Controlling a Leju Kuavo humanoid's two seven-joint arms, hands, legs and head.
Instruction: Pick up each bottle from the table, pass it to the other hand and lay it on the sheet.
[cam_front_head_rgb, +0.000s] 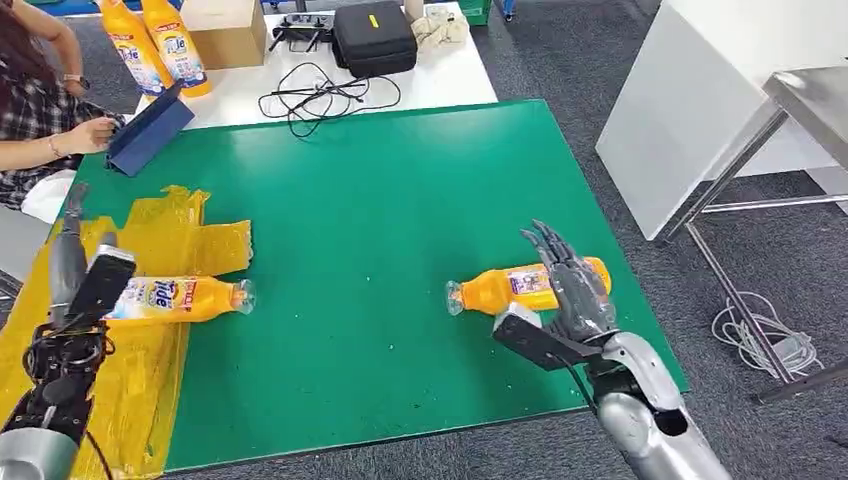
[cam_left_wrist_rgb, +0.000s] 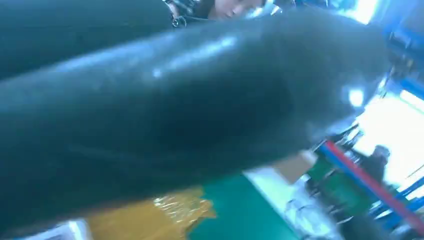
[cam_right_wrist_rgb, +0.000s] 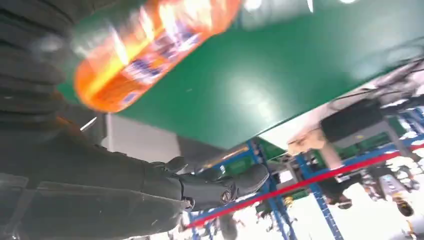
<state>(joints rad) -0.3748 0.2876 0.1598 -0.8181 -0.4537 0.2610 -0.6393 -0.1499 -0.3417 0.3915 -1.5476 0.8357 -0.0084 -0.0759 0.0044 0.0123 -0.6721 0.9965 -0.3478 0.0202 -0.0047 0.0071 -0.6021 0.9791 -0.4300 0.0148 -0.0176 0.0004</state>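
Nearest, the right hand (cam_front_head_rgb: 568, 285) stands with fingers spread wide and holds nothing, just beside one orange bottle (cam_front_head_rgb: 525, 286) lying on the green table (cam_front_head_rgb: 400, 220) at about 4 o'clock. At 8 o'clock a second bottle (cam_front_head_rgb: 180, 298) lies on the yellow sheet (cam_front_head_rgb: 150, 240), its cap end reaching over the edge; the left hand (cam_front_head_rgb: 68, 255) is beside it, open and holding nothing. Far at 11 o'clock, two more bottles (cam_front_head_rgb: 160, 45) stand on a white table (cam_front_head_rgb: 440, 75) near a seated person (cam_front_head_rgb: 40, 110).
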